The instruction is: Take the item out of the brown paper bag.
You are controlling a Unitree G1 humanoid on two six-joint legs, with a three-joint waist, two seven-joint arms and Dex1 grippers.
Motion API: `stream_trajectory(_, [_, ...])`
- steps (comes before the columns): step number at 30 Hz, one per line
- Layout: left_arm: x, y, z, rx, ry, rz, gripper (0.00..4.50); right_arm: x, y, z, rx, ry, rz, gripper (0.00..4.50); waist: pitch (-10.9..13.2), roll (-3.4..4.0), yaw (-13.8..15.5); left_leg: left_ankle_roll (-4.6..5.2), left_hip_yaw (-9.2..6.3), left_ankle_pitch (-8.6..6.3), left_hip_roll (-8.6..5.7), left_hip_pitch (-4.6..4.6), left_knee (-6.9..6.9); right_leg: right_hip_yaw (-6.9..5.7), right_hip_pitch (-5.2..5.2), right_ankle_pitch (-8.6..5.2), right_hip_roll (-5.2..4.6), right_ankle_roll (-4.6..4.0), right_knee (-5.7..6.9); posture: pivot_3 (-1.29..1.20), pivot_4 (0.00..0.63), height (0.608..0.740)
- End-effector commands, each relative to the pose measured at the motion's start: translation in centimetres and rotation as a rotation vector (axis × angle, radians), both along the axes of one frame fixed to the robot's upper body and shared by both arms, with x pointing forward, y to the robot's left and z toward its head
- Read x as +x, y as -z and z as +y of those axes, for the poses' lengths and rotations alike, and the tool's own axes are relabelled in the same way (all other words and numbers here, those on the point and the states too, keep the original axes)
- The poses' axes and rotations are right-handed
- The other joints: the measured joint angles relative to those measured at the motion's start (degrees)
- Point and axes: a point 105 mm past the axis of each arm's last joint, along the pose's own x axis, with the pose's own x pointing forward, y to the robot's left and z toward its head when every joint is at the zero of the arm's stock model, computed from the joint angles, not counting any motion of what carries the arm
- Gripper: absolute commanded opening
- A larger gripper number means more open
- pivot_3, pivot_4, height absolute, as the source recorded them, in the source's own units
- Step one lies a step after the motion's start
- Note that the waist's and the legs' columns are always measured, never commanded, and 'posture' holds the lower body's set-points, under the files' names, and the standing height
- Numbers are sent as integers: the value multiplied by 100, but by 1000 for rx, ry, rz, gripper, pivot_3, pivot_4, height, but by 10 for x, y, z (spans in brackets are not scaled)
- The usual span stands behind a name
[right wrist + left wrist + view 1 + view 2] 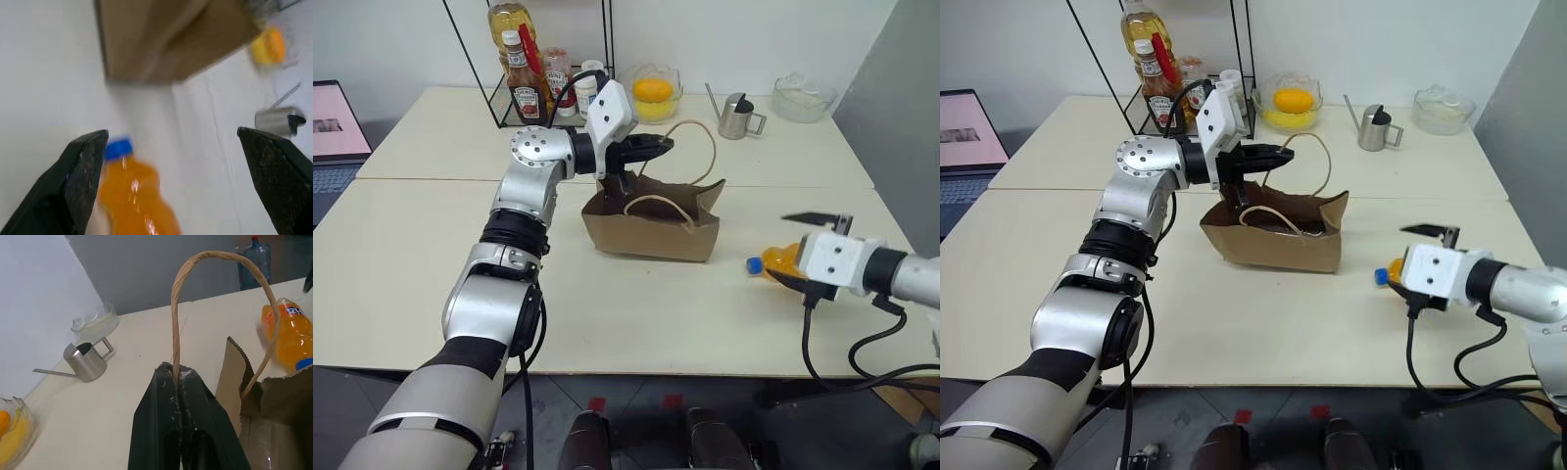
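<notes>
The brown paper bag (pixel 651 223) stands open-topped in the middle of the table. My left gripper (pixel 656 147) is shut on one of its tan cord handles (pixel 215 257) and holds the loop up above the bag's far rim. The item, an orange soda bottle (pixel 778 259) with a blue cap, lies on its side on the table to the right of the bag, cap toward the bag. My right gripper (pixel 803 252) is open just over the bottle, its fingers (pixel 83 181) spread wide on either side and apart from it. The gripper's body hides part of the bottle.
A black wire rack (pixel 480 69) with a ketchup bottle (pixel 524 83) and other bottles stands at the back left. Behind the bag are a glass bowl of orange fruit (pixel 653 91), a small metal pitcher (pixel 736 116) and another glass bowl (pixel 803 98). A laptop (pixel 337 132) sits far left.
</notes>
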Motion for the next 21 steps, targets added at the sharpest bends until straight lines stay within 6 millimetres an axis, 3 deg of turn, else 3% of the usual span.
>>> stream_trajectory(1, [3,-22,6,-46,-40,-38,0,-15,-35,18,238,-46,55,4438,0,0,10,0,-1,0,0,0,1,-1,1,0,0,0,0,0,150,740])
stream_trajectory(3, [8,-25,9,-57,-67,-29,0,-22,-49,24,307,-81,66,4438,0,0,18,0,-2,0,0,-2,4,-5,2,0,-1,0,0,0,150,740])
stream_trajectory(6, [14,-26,13,-64,-106,-8,0,-27,-52,23,328,-65,106,4438,0,0,53,6,-8,-3,-1,-10,3,-8,2,0,-2,-1,-4,0,150,740])
stream_trajectory(9, [18,-28,16,-73,-127,12,617,-29,-54,24,348,-53,116,4500,0,0,47,21,-8,-12,-5,-12,3,-2,2,0,-3,-1,-6,0,150,740])
stream_trajectory(15, [15,-30,17,-49,-94,22,2490,-29,-51,23,348,-37,140,4500,0,0,21,21,-9,-12,-4,-11,2,-2,0,0,-1,0,-3,0,150,740])
stream_trajectory(21, [16,-35,31,18,-127,-42,4382,-25,-54,18,358,-18,135,4500,0,0,15,22,-10,-12,-4,-11,1,-2,-1,0,0,-1,-3,0,150,740])
